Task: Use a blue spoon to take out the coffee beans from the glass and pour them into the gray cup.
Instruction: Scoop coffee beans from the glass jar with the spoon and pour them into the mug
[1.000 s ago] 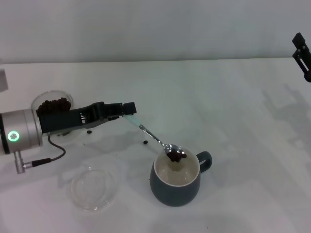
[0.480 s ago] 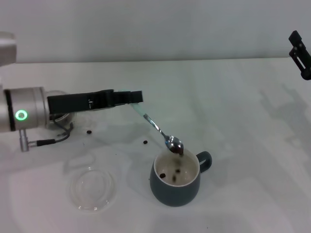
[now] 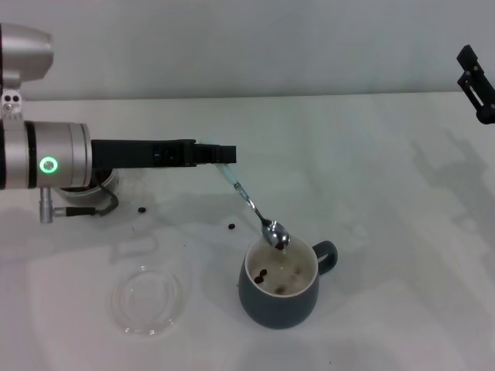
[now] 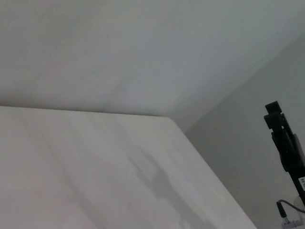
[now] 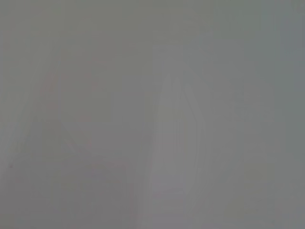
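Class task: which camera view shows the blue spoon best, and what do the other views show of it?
The head view: the blue spoon slopes from the left gripper down to the gray cup, its bowl tipped over the rim. The left wrist and right wrist views show none of it.

The white table carries the gray cup near the middle front, a clear glass saucer to its left, and two loose coffee beans lying farther back, toward the left.
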`<action>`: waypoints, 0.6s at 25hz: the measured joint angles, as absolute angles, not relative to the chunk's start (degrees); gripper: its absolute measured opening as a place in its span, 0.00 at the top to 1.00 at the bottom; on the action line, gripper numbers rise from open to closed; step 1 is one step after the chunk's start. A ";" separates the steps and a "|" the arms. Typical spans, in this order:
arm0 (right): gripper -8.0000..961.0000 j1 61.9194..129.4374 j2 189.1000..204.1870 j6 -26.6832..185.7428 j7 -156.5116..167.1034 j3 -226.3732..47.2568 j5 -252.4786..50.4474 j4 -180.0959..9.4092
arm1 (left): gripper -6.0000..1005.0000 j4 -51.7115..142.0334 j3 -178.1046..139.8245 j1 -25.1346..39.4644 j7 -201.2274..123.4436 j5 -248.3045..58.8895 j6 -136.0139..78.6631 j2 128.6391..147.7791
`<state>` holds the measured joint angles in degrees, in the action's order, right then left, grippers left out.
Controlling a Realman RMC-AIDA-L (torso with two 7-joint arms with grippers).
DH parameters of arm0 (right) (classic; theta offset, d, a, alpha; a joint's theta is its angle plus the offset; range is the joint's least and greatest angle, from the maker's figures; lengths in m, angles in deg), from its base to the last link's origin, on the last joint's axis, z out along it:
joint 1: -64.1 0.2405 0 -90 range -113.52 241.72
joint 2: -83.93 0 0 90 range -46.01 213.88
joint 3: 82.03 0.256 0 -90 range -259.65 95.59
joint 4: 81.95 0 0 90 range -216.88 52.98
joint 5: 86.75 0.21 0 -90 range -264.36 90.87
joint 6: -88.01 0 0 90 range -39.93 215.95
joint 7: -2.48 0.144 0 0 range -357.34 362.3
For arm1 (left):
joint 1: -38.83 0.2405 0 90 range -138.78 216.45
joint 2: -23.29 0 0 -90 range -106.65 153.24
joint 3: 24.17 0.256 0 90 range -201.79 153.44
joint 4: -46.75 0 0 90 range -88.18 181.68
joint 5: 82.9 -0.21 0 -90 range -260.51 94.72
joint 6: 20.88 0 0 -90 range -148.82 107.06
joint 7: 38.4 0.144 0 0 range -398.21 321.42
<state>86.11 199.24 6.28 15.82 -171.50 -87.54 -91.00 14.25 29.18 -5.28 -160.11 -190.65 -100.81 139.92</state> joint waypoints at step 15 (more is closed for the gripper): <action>0.28 86.43 199.24 7.04 15.84 -171.50 -87.47 -91.03 | 0.86 11.56 29.19 -2.76 -161.00 -187.41 -101.74 139.71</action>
